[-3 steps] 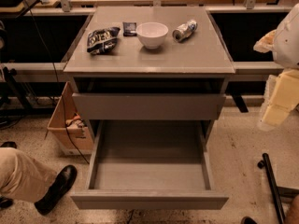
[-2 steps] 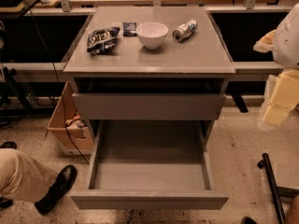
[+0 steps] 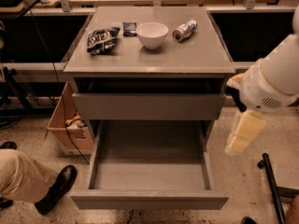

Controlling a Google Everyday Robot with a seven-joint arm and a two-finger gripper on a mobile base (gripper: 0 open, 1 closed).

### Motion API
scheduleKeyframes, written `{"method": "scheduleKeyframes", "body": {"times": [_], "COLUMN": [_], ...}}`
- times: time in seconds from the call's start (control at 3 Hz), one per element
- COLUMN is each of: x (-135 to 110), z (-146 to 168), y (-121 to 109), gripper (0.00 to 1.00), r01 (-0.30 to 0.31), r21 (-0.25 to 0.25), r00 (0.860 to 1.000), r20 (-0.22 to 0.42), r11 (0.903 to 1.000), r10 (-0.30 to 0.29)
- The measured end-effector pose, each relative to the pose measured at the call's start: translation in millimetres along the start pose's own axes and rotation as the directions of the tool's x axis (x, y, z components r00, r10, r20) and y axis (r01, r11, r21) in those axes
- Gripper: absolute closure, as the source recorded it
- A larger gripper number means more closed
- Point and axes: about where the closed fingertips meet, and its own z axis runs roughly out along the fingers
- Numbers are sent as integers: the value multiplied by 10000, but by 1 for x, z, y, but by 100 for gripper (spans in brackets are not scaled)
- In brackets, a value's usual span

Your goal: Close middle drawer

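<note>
middle drawer (image 3: 149, 201): plain grey, front and inside
bench (image 3: 187, 55): plain grey top
bowl (image 3: 152, 34): white
bag (image 3: 103, 38): black with white print
can (image 3: 184, 31): silver, dark markings
gripper (image 3: 238, 141): pale cream-yellow, off the bench's right front corner
arm (image 3: 275, 78): white
cardboard box (image 3: 63, 125): tan
floor (image 3: 238, 183): speckled beige

No legible text; gripper (image 3: 242, 133) right of cabinet (image 3: 191, 56)

Your arm: one white, rounded hard-shelled arm (image 3: 275, 76), coming in from the right edge of the camera view and angling down to the left. Your gripper: one pale cream two-finger gripper (image 3: 240, 134), hanging below the arm's end at mid-height on the right, pointing down and slightly left, in free air.
</note>
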Motion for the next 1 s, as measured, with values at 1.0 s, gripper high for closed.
{"method": "scheduleKeyframes", "body": {"times": [1.0], "x": [-22], "z": [175], "y": [60], "gripper": [0], "r01": [-449], "r21": [-1602], "r00": [9848], "r20": [1587], "r11": [9861], "r10": [707]}}
